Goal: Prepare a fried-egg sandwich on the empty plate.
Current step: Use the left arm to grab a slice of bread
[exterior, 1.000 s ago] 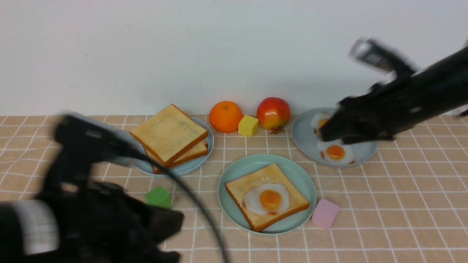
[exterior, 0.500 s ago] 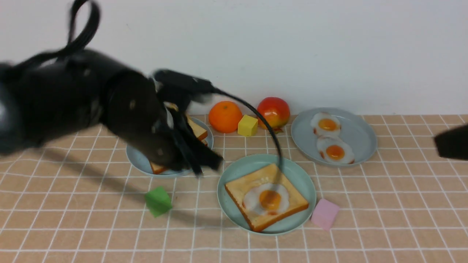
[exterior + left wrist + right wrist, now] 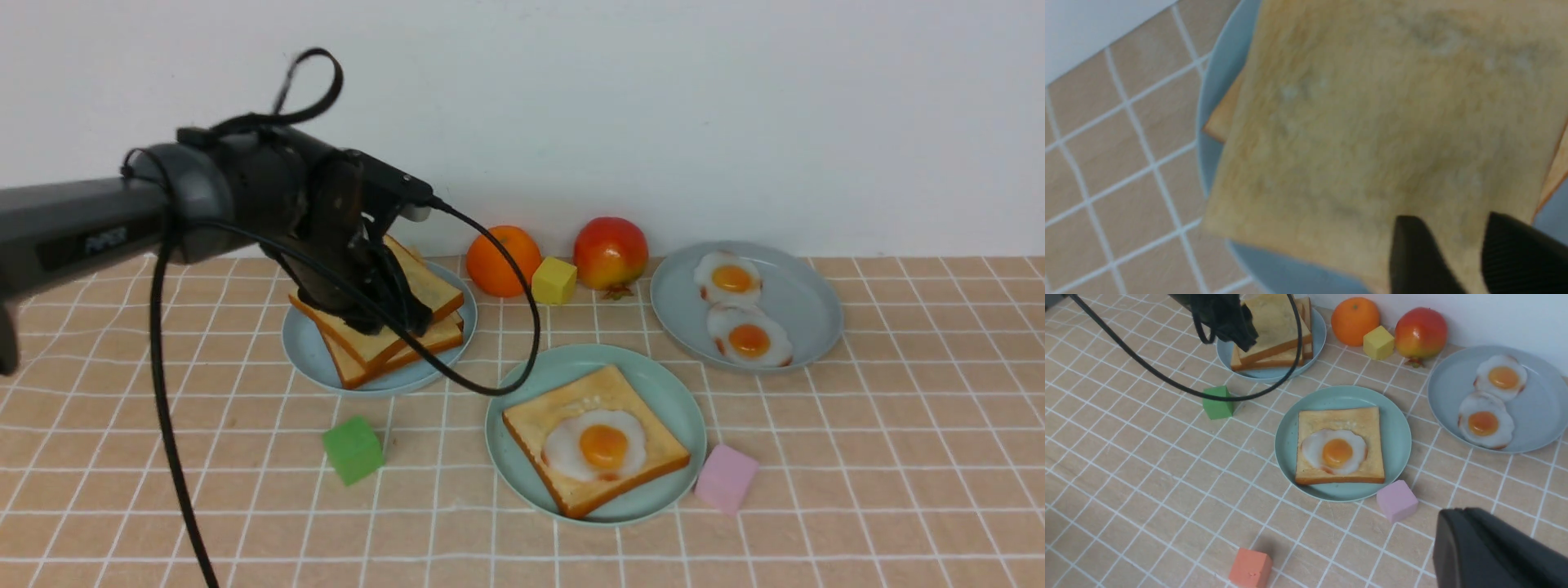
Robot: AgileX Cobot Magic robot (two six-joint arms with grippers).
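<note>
Your left gripper [image 3: 1453,222] is nearer: fingers parted, nothing held, over the top toast [image 3: 1384,122] near one edge. Your right gripper [image 3: 1455,510] is closed, holding nothing visible. The egg [image 3: 594,445] lies on toast on the green plate [image 3: 661,384], to the toast stack's right, nearer you.

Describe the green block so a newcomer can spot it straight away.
Find the mint-green plate holding toast topped with an egg. Just left of it, in front of the blue-grey toast plate, sits a small green block; the yellow and pink blocks differ in colour.
</note>
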